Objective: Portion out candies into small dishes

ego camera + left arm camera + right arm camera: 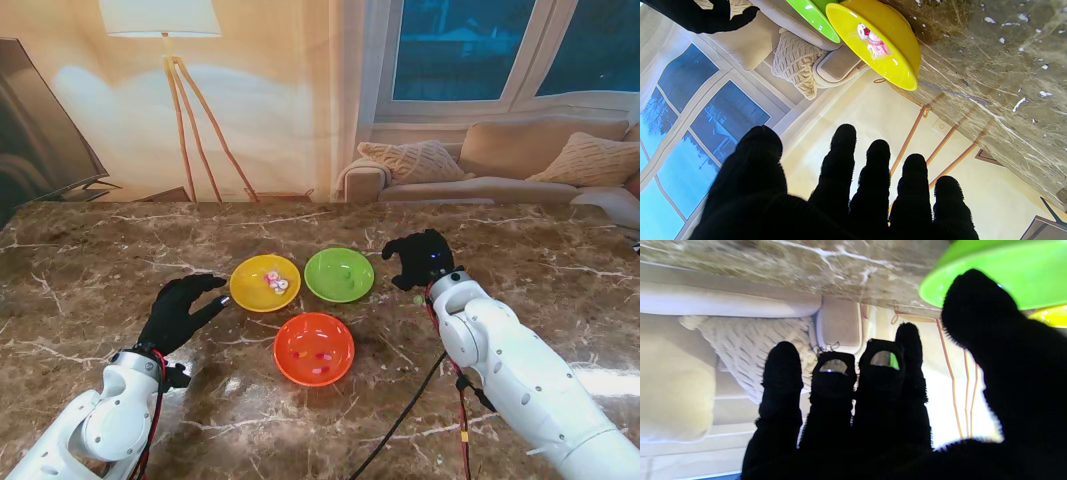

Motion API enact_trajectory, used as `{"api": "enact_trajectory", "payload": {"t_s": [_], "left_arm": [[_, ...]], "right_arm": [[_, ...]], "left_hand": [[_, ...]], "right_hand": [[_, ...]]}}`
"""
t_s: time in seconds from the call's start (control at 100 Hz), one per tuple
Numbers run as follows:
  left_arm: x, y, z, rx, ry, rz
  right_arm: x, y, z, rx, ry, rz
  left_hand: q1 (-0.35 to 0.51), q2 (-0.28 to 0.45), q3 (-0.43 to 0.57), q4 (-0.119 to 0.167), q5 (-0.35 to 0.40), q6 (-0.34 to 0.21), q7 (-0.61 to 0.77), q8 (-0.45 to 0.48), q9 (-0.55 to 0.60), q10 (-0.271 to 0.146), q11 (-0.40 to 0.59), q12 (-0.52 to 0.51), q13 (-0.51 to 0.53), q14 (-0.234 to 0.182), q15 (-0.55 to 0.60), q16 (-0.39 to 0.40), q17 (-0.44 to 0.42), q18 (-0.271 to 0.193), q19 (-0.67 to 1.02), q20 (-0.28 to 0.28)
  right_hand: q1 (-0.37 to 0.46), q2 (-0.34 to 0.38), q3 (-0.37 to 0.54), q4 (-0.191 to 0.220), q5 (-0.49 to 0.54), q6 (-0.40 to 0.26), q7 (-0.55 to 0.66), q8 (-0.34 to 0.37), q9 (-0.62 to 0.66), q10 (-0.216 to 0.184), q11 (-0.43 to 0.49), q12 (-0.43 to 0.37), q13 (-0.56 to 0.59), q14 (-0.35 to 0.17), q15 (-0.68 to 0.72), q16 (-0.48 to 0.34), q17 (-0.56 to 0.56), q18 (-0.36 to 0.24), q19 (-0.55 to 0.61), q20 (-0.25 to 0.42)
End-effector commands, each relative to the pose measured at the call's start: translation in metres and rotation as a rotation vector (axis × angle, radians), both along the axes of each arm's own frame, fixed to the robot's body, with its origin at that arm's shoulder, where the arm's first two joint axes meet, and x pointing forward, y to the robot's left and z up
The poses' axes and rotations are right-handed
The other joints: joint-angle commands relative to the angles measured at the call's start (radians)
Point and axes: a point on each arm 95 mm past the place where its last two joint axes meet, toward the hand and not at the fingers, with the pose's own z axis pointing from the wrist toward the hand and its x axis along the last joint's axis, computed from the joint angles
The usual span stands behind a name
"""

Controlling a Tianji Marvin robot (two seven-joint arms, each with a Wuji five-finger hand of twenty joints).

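The left hand (180, 312) is spread and holds nothing, beside the yellow dish (265, 283), where candies (276, 283) lie. The right hand (420, 258) is curled by the green dish (339, 275); whether it pinches anything I cannot tell. It should release only over the bowl's middle, low and slowly

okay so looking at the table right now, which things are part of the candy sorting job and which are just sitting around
Job: yellow dish with candies; green dish; orange dish; left hand; right hand.

Lying about: floor lamp, sofa, black cable.
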Motion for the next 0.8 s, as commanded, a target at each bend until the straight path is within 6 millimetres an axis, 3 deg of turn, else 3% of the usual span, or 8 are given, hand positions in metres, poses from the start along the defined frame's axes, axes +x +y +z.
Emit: {"api": "enact_trajectory", "payload": {"t_s": [0.0,0.32,0.79], "left_arm": [[-0.002,-0.001,-0.003,0.003,0.004,-0.001],[-0.002,-0.001,-0.003,0.004,0.003,-0.001],[-0.001,-0.001,-0.003,0.002,0.006,0.0]], "right_arm": [[-0.007,-0.016,-0.014,-0.026,0.047,-0.026],[-0.013,-0.039,-0.034,-0.028,0.137,-0.104],[-0.02,-0.046,-0.047,0.021,0.182,-0.146]], "left_hand": [[0.002,0.047,-0.023,-0.008,-0.006,-0.006,-0.004,0.017,0.013,0.013,-0.002,0.009,-0.006,-0.008,-0.015,0.008,-0.017,-0.013,-0.03,0.015],[0.003,0.047,-0.023,-0.009,-0.006,-0.007,-0.004,0.018,0.013,0.012,-0.002,0.009,-0.006,-0.008,-0.015,0.008,-0.017,-0.014,-0.03,0.014],[0.003,0.048,-0.023,-0.009,-0.007,-0.007,-0.004,0.017,0.012,0.013,-0.002,0.009,-0.006,-0.009,-0.015,0.008,-0.018,-0.014,-0.032,0.013]], "right_hand": [[-0.026,-0.039,0.039,0.02,-0.051,-0.009,-0.013,-0.013,-0.013,-0.037,0.002,0.007,-0.029,-0.058,0.001,0.011,-0.014,-0.005,-0.016,-0.015],[-0.041,-0.069,0.073,0.013,-0.121,-0.017,-0.027,-0.04,0.03,-0.049,0.06,0.027,-0.001,-0.055,0.003,0.014,0.003,-0.004,-0.02,-0.014],[-0.149,-0.091,0.094,-0.006,-0.151,0.077,-0.016,-0.07,0.038,-0.048,0.074,0.007,0.006,-0.044,0.005,0.015,0.008,0.002,-0.018,-0.008]]}}
